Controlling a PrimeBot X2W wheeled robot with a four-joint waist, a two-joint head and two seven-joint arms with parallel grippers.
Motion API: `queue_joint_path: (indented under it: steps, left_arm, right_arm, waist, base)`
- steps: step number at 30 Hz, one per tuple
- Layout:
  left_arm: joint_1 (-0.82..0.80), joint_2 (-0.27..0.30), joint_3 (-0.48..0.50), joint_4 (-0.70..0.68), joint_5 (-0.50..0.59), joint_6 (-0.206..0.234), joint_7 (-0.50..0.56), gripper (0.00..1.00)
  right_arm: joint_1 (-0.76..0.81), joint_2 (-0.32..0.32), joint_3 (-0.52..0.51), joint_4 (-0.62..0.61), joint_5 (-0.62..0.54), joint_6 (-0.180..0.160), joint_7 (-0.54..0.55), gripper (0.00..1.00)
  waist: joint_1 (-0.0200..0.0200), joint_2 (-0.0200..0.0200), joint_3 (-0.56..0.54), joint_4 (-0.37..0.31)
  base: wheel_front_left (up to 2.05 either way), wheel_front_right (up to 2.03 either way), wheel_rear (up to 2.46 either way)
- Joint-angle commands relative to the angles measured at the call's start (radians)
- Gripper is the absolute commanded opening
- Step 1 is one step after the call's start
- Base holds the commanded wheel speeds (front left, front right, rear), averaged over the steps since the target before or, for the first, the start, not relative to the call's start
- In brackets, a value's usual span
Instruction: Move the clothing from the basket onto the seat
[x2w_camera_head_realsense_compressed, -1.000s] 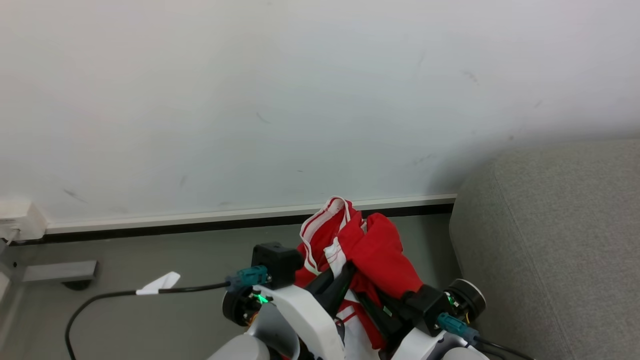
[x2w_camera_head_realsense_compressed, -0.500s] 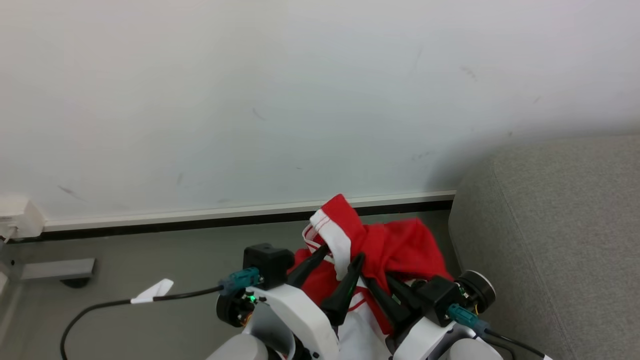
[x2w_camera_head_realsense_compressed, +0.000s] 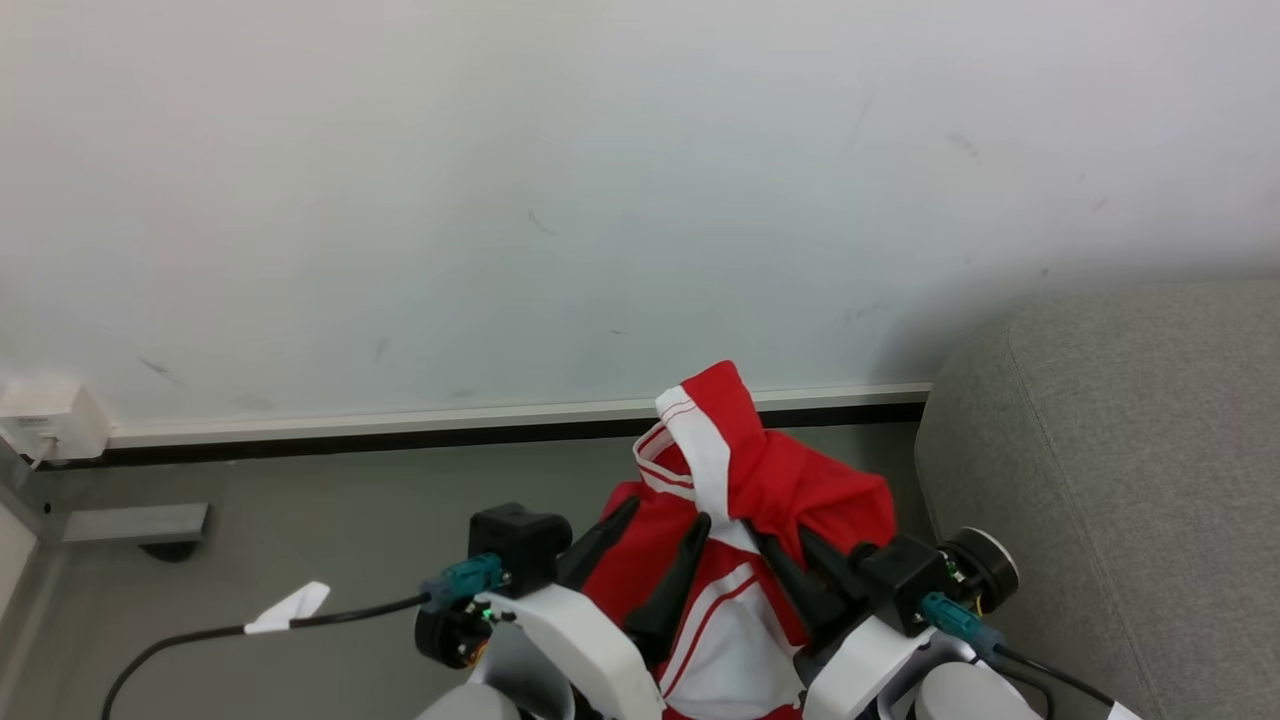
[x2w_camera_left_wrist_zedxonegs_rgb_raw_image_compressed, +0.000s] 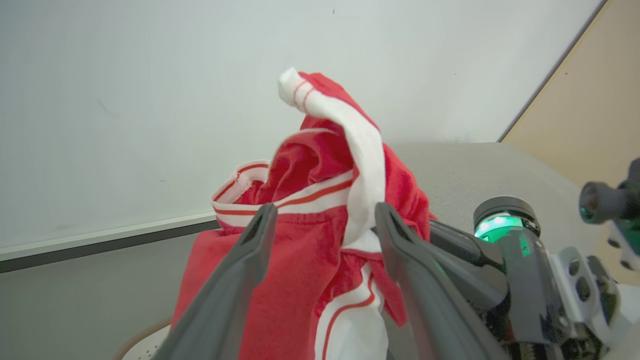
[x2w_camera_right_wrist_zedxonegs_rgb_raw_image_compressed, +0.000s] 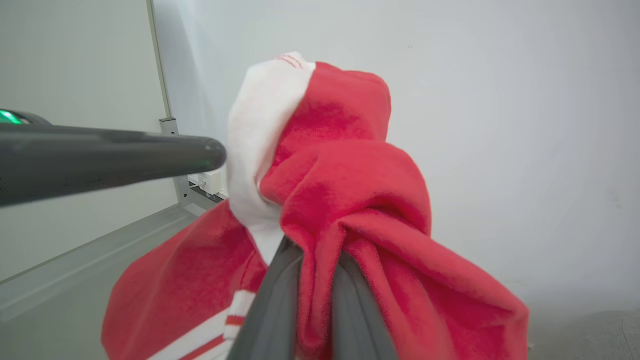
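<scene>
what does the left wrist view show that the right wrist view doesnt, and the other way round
Left wrist view: the basket rim at the bottom edge, a tan wall panel, and the left end effector with both fingers spread apart, gripping nothing.
Right wrist view: a white wall box and, close up, the right end effector shut on a red fold.
Both: the clothing held up in front of the white wall.

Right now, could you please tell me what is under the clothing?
The clothing hangs from the shut right gripper; the left gripper is open. Below it, a bit of the basket rim shows; the cloth hides the rest of the basket.
</scene>
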Motion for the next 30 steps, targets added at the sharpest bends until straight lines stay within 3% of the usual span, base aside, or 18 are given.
queue_joint_path:
  steps: [1, 15, 30]
  left_arm:
    - [0.016, 0.013, 0.004, -0.003, 0.013, 0.005, -0.006, 1.00]
    - [0.038, 0.041, 0.010, -0.006, 0.012, 0.022, -0.022, 1.00]
    - [0.036, 0.031, -0.008, -0.011, 0.011, 0.016, -0.034, 1.00]
  right_arm:
    - [-0.005, -0.008, -0.010, -0.009, -0.008, -0.002, -0.005, 0.00]
    - [0.021, -0.066, -0.104, -0.051, -0.028, -0.002, -0.005, 0.00]
    - [0.037, -0.112, -0.164, -0.109, -0.044, -0.002, 0.004, 0.00]
  waist:
    - [-0.0001, 0.0000, -0.001, 0.001]
    - [-0.0001, 0.0000, -0.001, -0.039]
    - [-0.0001, 0.0000, -0.004, -0.163]
  base:
    - [0.00, 0.00, 0.00]
    - [0.00, 0.00, 0.00]
    - [0.00, 0.00, 0.00]
